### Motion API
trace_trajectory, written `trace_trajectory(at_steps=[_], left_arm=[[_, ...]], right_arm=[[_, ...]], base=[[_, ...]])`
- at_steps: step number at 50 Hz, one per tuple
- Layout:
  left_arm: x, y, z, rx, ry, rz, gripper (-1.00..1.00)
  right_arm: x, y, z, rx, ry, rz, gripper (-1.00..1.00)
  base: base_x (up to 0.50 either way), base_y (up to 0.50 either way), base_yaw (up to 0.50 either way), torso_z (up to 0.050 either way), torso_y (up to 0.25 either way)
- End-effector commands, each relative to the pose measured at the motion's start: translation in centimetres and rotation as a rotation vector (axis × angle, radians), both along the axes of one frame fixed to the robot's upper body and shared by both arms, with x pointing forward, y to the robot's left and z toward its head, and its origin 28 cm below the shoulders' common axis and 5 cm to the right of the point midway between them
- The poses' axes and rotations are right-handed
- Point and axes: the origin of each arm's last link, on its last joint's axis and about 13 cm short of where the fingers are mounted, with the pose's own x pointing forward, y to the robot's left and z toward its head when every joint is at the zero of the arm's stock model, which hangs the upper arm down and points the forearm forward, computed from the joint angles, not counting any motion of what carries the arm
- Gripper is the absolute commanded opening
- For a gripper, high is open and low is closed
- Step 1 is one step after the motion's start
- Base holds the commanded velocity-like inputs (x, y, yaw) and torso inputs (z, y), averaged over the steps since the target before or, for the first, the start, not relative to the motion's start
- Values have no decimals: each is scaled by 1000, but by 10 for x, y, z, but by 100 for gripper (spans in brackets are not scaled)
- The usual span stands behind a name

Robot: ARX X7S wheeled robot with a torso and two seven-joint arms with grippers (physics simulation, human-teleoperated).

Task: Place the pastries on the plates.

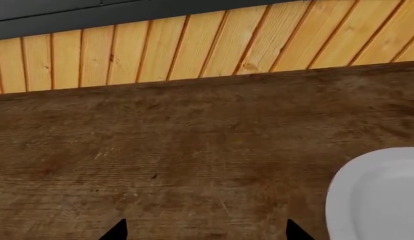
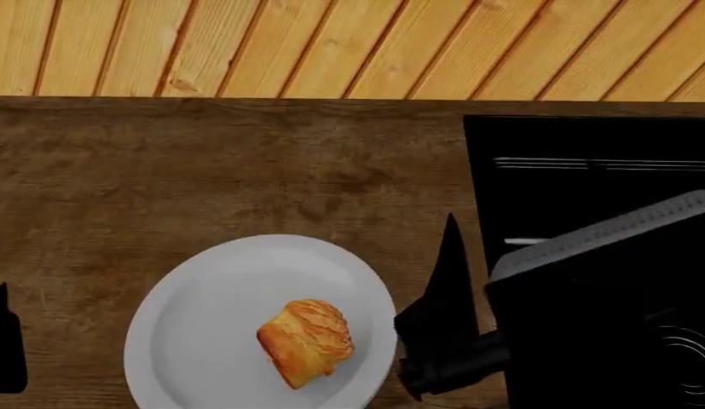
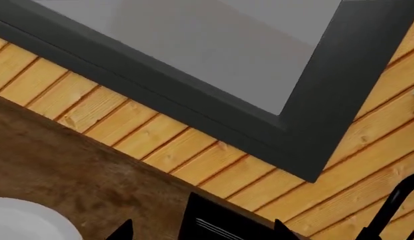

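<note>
A white plate point(image 2: 205, 298) lies on the brown wooden counter at the front. The squarish layered puff pastry point(image 2: 305, 341) rests on it, right of its middle. The croissant and any other plate are out of view. My right gripper point(image 3: 203, 231) is open and empty; one of its black fingers point(image 2: 447, 256) stands just past the plate's right rim. My left gripper point(image 1: 207, 232) is open and empty over bare counter, left of the plate, and its finger point(image 2: 2, 341) shows at the left edge. The plate's rim also shows in the left wrist view point(image 1: 377, 195) and the right wrist view point(image 3: 23, 222).
A black cooktop point(image 2: 580, 170) is set into the counter at the right, partly under my right arm point(image 2: 603, 247). A light wooden plank wall point(image 2: 329, 43) runs along the back. The right wrist view shows a dark window frame point(image 3: 214, 100) and a black faucet point(image 3: 394, 205).
</note>
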Motion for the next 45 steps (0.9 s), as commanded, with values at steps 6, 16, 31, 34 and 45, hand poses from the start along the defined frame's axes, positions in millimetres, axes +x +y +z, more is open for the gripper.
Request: trace_trajectory(at_steps=[6, 16, 31, 34, 45], left_arm=[[4, -5, -24, -4, 1, 29, 100], [7, -6, -28, -6, 5, 36, 100], [11, -4, -33, -17, 20, 63, 100], [12, -1, -33, -21, 20, 86, 100], [13, 1, -37, -32, 32, 103, 100]], right_arm=[[-7, 2, -37, 87, 45, -70, 100], [-3, 2, -48, 115, 82, -87, 100], [3, -6, -53, 137, 84, -171, 100], [4, -12, -52, 141, 74, -211, 100], [5, -16, -55, 154, 76, -248, 100]], base=[[0, 0, 0, 0, 0], [0, 0, 0, 0, 0], [0, 0, 0, 0, 0], [0, 0, 0, 0, 0], [0, 0, 0, 0, 0]])
